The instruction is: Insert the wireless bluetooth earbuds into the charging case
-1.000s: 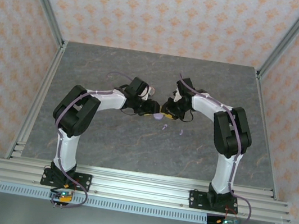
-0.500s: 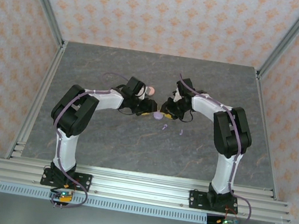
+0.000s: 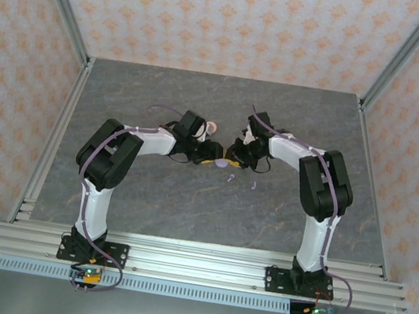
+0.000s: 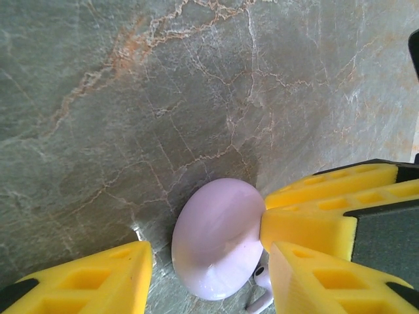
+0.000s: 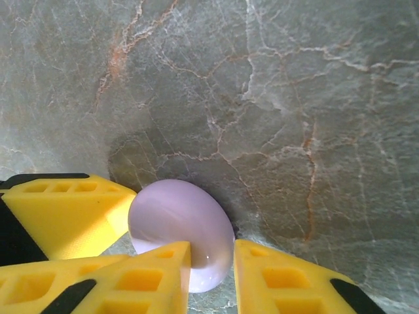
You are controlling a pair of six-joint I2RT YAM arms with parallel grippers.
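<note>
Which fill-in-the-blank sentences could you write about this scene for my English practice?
1. The round case between the left end effector and the right end effector is ___ in colour.
2. The fingers of both are ___.
3. In the top view, ___ loose earbuds lie on the table beside the right arm.
Missing words: lilac; yellow; two.

Left arm, right arm: white link shells, black joint housings. Lilac cable runs along each arm and loops at base. Black base plates. Small board under each base, orange/green parts. Fingers yellow, rectangular moulded pockets, black mounts.
</note>
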